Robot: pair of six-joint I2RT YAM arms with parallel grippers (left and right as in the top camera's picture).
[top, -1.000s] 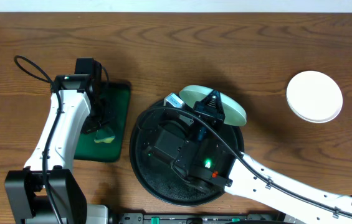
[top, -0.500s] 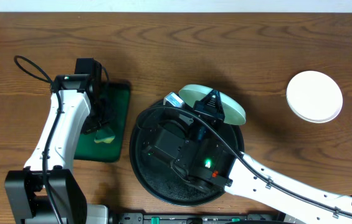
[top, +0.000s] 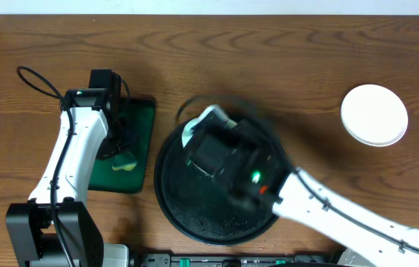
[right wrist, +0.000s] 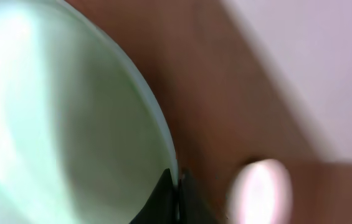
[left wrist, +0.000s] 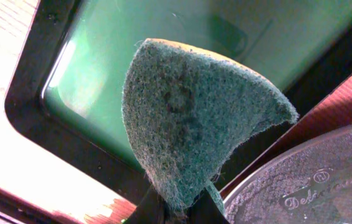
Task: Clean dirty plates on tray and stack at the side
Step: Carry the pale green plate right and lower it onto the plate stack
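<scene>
My right gripper (right wrist: 177, 186) is shut on the rim of a pale mint-green plate (right wrist: 57, 112), which fills the left of the right wrist view. From overhead, the right arm (top: 228, 152) is motion-blurred over the black tray (top: 194, 219), and only a sliver of that plate (top: 187, 136) shows at the arm's left edge. A white plate (top: 374, 115) lies on the bare wood at the right. My left gripper (left wrist: 179, 208) is shut on a green scouring sponge (left wrist: 194, 118), held over the green rectangular tray (left wrist: 132, 37).
The green rectangular tray (top: 139, 122) sits just left of the black tray, whose rim (left wrist: 300, 186) shows in the left wrist view. The left arm (top: 72, 159) stretches along the table's left side. Brown tabletop (top: 305, 67) lies between the black tray and the white plate.
The right gripper has turned and come lower over the black tray, keeping the mint-green plate near the tray's far rim. The left arm and sponge have not moved.
</scene>
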